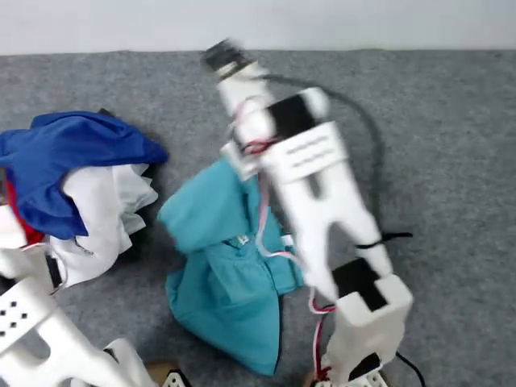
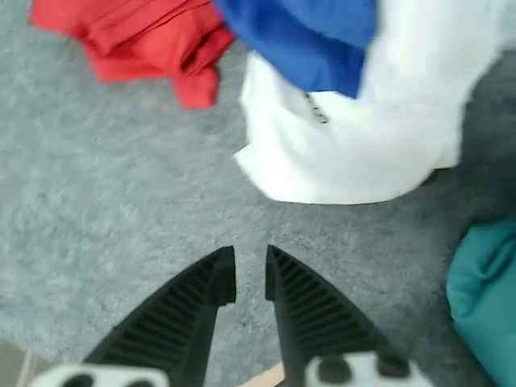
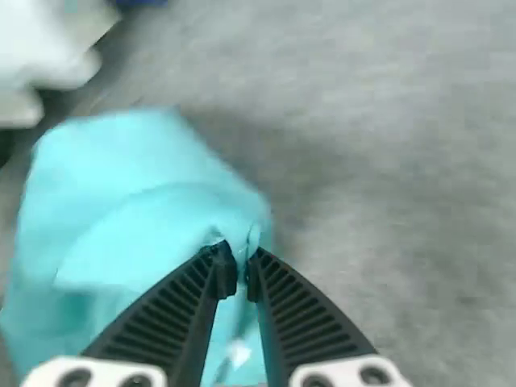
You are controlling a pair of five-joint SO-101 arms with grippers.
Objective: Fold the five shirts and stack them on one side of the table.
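Observation:
A teal shirt (image 1: 230, 282) lies crumpled in the middle of the grey table (image 1: 451, 161). My right gripper (image 3: 236, 278) is shut on a fold of this teal shirt (image 3: 121, 226) and holds its edge up off the felt. At the left side a blue shirt (image 1: 64, 157) lies over a white shirt (image 1: 105, 210), with a strip of red shirt (image 1: 18, 211) beside them. My left gripper (image 2: 250, 278) hovers over bare felt in front of the white shirt (image 2: 363, 137), the blue shirt (image 2: 310, 36) and the red shirt (image 2: 145, 40), its fingers nearly closed with nothing between them.
The right arm's white body (image 1: 322, 210) stretches over the table's middle, with a black cable (image 1: 371, 137) looping beside it. The left arm's base (image 1: 48, 339) stands at the lower left. Bare felt spreads across the right half.

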